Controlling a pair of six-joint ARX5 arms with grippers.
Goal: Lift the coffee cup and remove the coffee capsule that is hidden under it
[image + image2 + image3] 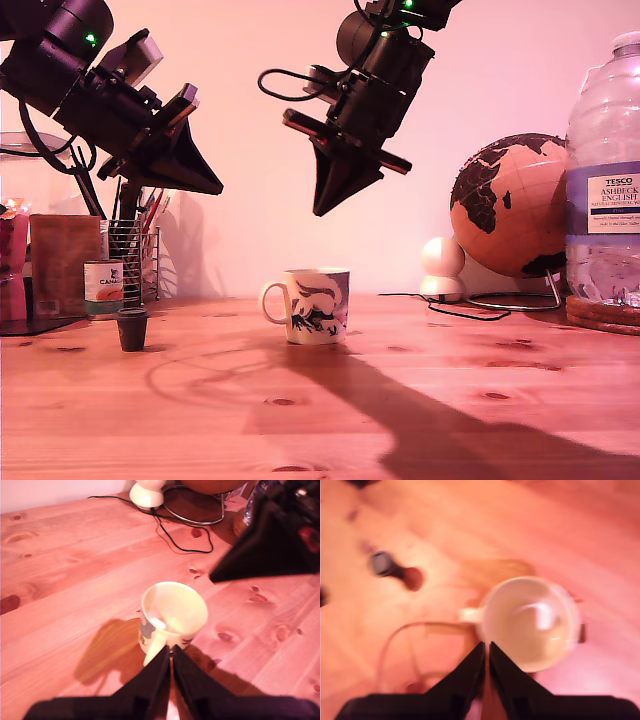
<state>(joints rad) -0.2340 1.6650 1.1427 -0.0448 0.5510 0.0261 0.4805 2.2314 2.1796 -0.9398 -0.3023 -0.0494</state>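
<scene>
Only exterior view: capsule (132,328) upright.

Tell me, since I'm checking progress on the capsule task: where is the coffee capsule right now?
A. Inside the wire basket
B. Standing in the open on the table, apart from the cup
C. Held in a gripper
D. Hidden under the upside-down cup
B: the coffee capsule stands alone on the table, well toward the exterior view's left of the upright coffee cup, and both grippers hang above, holding nothing.
</scene>
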